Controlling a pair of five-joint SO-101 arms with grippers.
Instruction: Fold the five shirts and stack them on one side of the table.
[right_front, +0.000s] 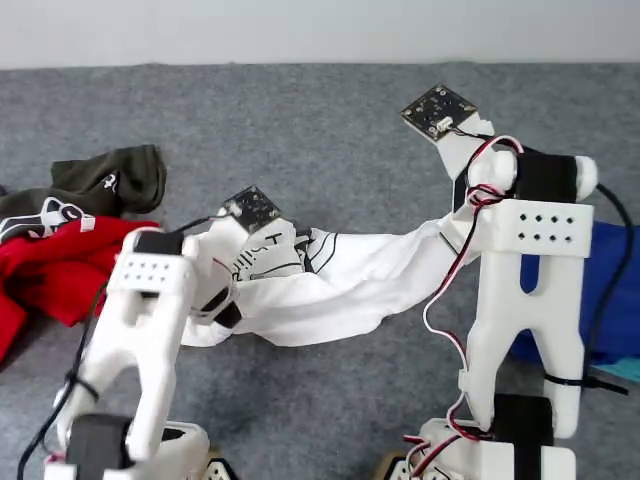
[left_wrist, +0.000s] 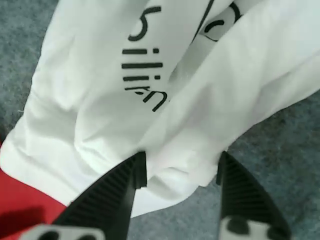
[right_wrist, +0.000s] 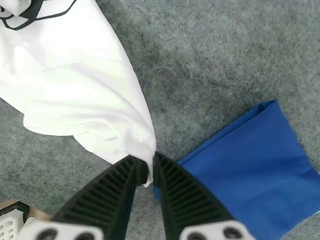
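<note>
Red shirt (right_front: 45, 265): cut off at the high view's 9 o'clock edge; my left arm (right_front: 140, 340) covers its 3 o'clock end.
Dark green shirt (right_front: 110, 180): 6 o'clock part buried under the red shirt.
Blue shirt (right_front: 612, 290): runs off the 3 o'clock edge; my right arm (right_front: 525, 300) hides its 9 o'clock side.
White shirt (right_front: 340, 285): both ends hidden beneath my arms; print creased, partly illegible.
Pinched fold: concealed inside my right gripper (right_wrist: 150, 165).

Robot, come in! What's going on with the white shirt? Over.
Right gripper shut on white shirt. Left gripper open, shirt fold between. Blue shirt lies close by.
</note>
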